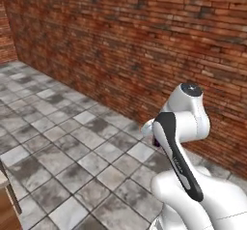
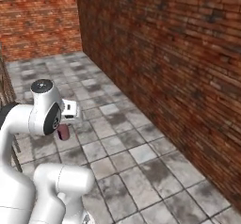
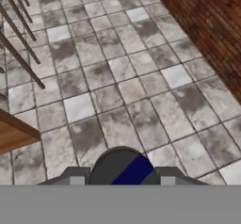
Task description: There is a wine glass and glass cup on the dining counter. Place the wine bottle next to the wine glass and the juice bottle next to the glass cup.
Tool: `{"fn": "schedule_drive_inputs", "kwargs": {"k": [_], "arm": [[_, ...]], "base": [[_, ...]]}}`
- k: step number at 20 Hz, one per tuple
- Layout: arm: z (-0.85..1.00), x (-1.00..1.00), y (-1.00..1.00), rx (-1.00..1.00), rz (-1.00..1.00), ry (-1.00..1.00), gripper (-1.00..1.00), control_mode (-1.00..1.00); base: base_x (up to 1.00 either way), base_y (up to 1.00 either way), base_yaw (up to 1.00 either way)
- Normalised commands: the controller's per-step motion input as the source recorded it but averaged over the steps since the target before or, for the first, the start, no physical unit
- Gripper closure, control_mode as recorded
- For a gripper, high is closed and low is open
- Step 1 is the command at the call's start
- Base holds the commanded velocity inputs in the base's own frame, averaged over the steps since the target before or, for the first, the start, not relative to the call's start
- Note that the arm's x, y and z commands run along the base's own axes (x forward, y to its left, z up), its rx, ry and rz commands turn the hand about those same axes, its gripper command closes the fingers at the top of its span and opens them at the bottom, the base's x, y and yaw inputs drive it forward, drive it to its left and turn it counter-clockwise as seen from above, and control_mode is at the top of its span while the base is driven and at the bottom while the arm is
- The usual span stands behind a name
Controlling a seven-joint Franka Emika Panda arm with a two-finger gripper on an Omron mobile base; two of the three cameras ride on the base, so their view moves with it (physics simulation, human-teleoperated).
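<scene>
Brickwork fills the far and right side of what I see: a red brick wall runs along beside me, meeting a second stretch of brick at the far corner in the right base view. Below it spreads a floor of mottled grey tiles, bare in front of me. My white arm is folded up close over the base, with the hand tucked low ahead of it.

A wooden edge juts in from the left of the hand view, and thin dark rods slant across the tiles beyond it; I cannot tell what they belong to.

My pincer is clamped on the juice bottle. In the hand view it is a dark rounded shape with a blue patch, sitting between my two fingertips. From the right base view it shows as a small purplish-red stub under the hand, held above the floor and well apart from the wall.
</scene>
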Motion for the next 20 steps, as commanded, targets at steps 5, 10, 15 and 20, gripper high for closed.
{"fn": "schedule_drive_inputs", "kwargs": {"k": [5,10,15,20], "arm": [[0.0,0.0,0.0,0.0,0.0,0.0,1.0,1.0],[0.0,0.0,0.0,0.0,0.0,0.0,1.0,1.0],[0.0,0.0,0.0,0.0,0.0,0.0,1.0,1.0],[0.0,0.0,0.0,0.0,0.0,0.0,1.0,1.0]], "base": [[0.63,0.0,0.54],[0.81,0.0,0.21],[0.87,0.0,0.07],[0.87,0.0,0.08]]}}
